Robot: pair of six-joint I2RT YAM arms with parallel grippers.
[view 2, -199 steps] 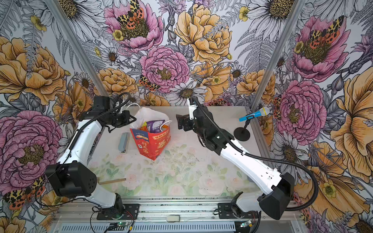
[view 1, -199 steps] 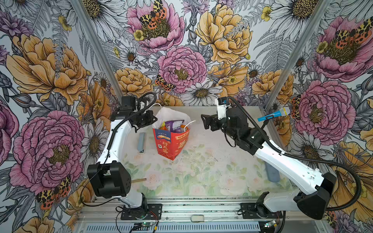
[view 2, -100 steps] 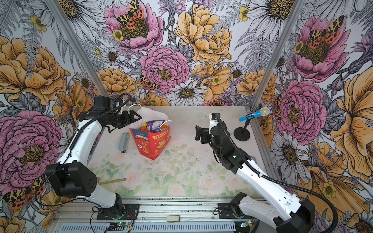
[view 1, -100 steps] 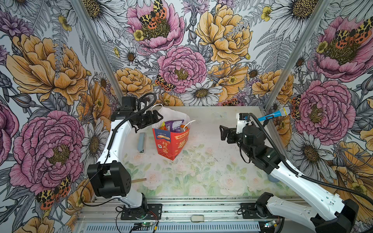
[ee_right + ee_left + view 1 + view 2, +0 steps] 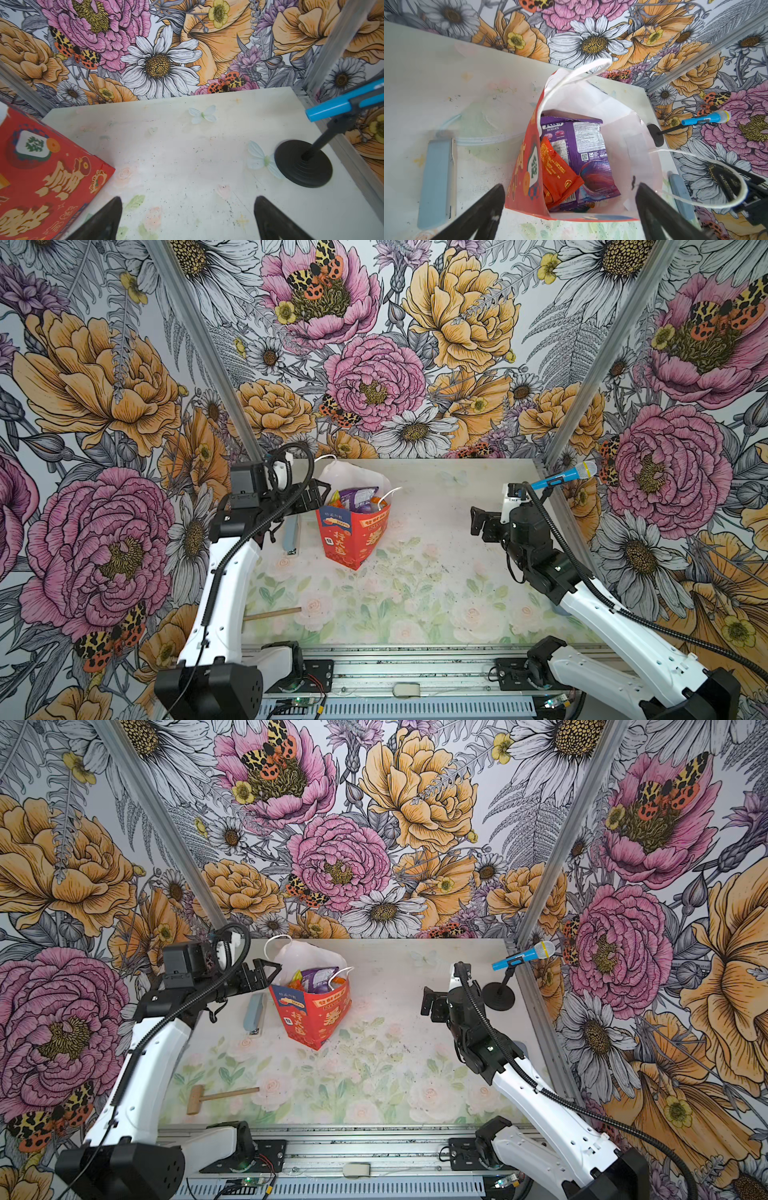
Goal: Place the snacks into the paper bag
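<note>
Since the bag point(image 5: 525, 166) stands upright with its mouth spread, left gripper point(image 5: 570, 186) hangs just over the rim, jaws wide, holding nothing (drop-in pose, I judge). Snacks point(image 5: 589, 137) lie ahead of it, inside. Right gripper point(image 5: 188, 199) is also wide and empty, with the bag well off to its side. Block point(image 5: 436, 182) sits beside one left finger. Loose handles point(image 5: 577, 72) are a snag risk. Microphone point(image 5: 328, 108) stands ahead of right gripper.

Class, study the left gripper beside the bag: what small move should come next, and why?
Probably raise the left gripper clear of the paper bag: its jaws stand open and empty, snacks lie inside, and no packet shows on the table.
</note>
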